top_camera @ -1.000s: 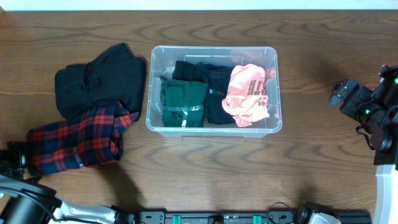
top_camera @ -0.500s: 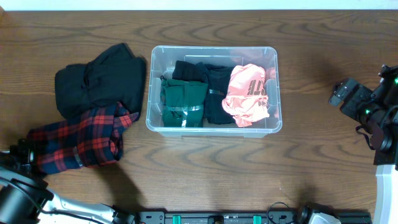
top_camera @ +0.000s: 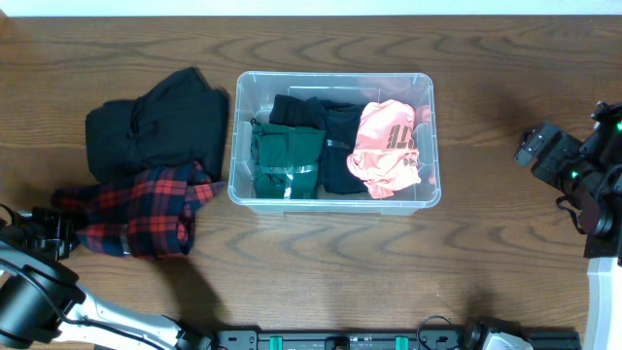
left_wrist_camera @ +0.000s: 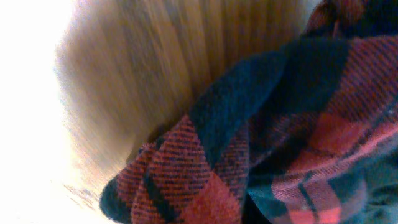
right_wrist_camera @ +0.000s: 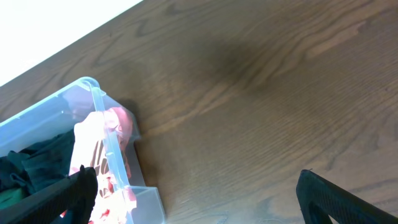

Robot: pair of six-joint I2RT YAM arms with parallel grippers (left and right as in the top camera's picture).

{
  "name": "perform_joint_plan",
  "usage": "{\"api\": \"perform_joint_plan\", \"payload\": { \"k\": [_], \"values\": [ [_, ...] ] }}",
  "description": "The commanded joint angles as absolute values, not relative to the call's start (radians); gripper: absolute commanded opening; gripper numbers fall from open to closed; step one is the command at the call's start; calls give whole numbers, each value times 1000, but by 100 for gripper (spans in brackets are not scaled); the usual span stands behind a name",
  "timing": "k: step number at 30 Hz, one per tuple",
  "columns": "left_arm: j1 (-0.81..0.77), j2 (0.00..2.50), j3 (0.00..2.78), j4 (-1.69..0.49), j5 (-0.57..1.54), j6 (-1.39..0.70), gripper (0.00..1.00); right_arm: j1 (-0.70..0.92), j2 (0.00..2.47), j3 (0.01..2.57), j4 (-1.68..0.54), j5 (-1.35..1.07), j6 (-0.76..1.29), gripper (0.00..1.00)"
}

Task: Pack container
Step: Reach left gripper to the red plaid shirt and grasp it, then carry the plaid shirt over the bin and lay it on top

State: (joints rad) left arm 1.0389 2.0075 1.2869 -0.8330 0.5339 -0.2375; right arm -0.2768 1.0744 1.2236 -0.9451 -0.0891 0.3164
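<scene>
The clear container (top_camera: pixel 330 202) stands mid-table and holds a green garment (top_camera: pixel 287 160), a black garment (top_camera: pixel 337 146) and a pink garment (top_camera: pixel 389 146). To its left lies a red-and-black plaid shirt (top_camera: pixel 136 209), bunched up against a black garment (top_camera: pixel 155 122). My left gripper (top_camera: pixel 64 227) is shut on the plaid shirt's left edge. In the left wrist view the plaid shirt (left_wrist_camera: pixel 280 124) hides the fingers. My right gripper (top_camera: pixel 532 148) stands open over bare wood right of the container. In the right wrist view the right gripper (right_wrist_camera: pixel 205 199) faces the container's corner (right_wrist_camera: pixel 93 99).
The wooden table (top_camera: pixel 321 262) runs to a white edge at the back. The right arm's body (top_camera: pixel 593 185) sits at the right edge. A black rail (top_camera: pixel 389 340) lines the front edge.
My left gripper has shut on the plaid shirt's left edge and moved up and right. The shirt has bunched toward the container. The right arm has not moved.
</scene>
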Motion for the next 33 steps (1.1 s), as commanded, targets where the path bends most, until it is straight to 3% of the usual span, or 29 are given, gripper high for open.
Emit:
{"api": "perform_joint_plan", "payload": {
  "k": [1,9,13,18,23,27,33],
  "values": [
    [1031,1896,1270,-867,639,-265,6,-281,1073,1230,-944,-82,298,99],
    [1016,1470,1271,-946,952,-324,6,-281,1073,1230,-944,-82,298,99],
    [973,1238,1271,-937,986,-374,6,-281,1073,1230,-944,-82,298,99],
    [801,1026,1271,-842,988,-586,6,-281,1073,1230,-944,-82,298,99],
    [583,904,1271,-562,983,-878,6,-281,1074,1230,-944,-82,298,99],
    [381,870,1271,-393,849,-1058,6,-281,1073,1230,-944,-82,298,99],
    [-34,898,1270,-383,390,-1164,6,-281,1074,1230,-944,-82,298,99]
  ]
}}
